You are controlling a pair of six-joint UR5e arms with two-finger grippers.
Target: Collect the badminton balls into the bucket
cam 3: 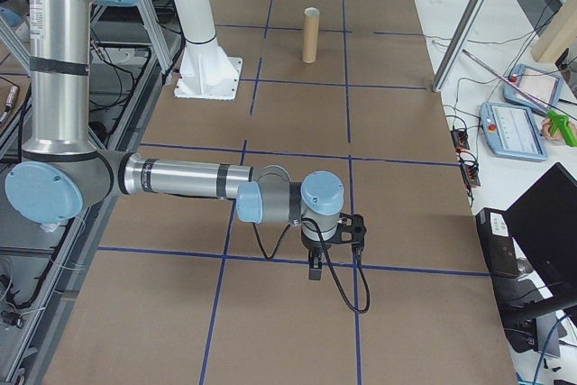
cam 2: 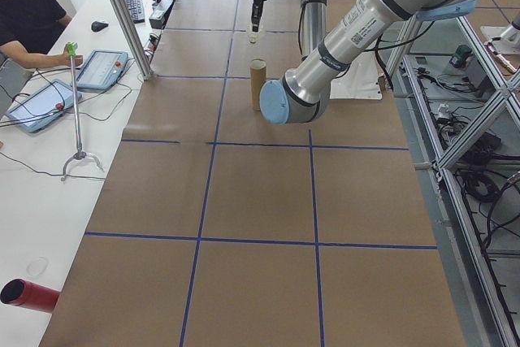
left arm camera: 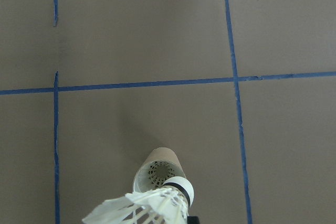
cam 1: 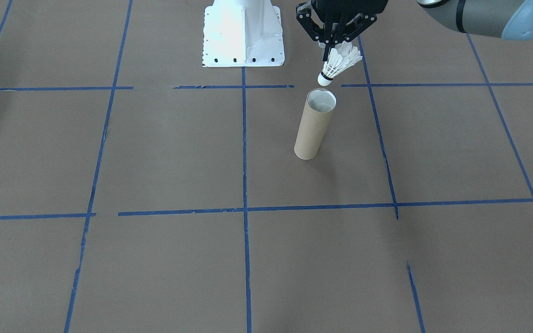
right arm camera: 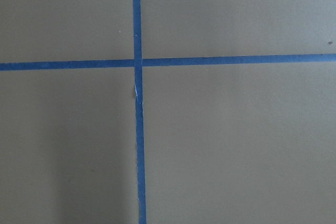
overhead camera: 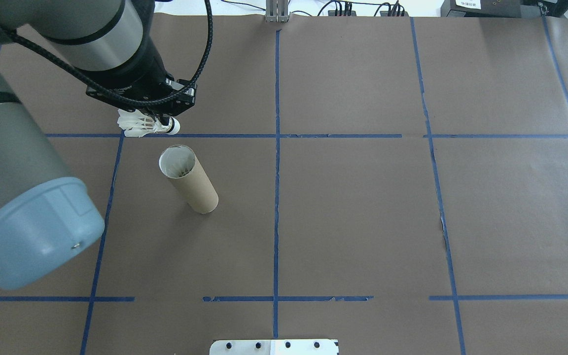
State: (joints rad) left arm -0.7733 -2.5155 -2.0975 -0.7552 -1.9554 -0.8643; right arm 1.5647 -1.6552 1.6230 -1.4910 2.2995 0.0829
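Left pincer (cam 1: pixel 336 44) grips the shuttlecock (cam 1: pixel 338 64) by its feathers, cork tilted down. Upright cardboard tube (cam 1: pixel 313 125) mouth sits just below, offset toward the operators' side. Right pincer's state: empty.

Table is seen steeply from above in overhead ext. (from behind robot) and front-facing ext. (opposite side, robot base (cam 1: pixel 243 34) at top); tube (cam 1: pixel 313 124) is shared by both. Table is viewed lengthwise, from farther off, by left & right ext. cams at opposite ends. Wrist cams are aimed straight down, close: left at tube mouth, right at tape cross (right arm camera: pixel 137 62) only.
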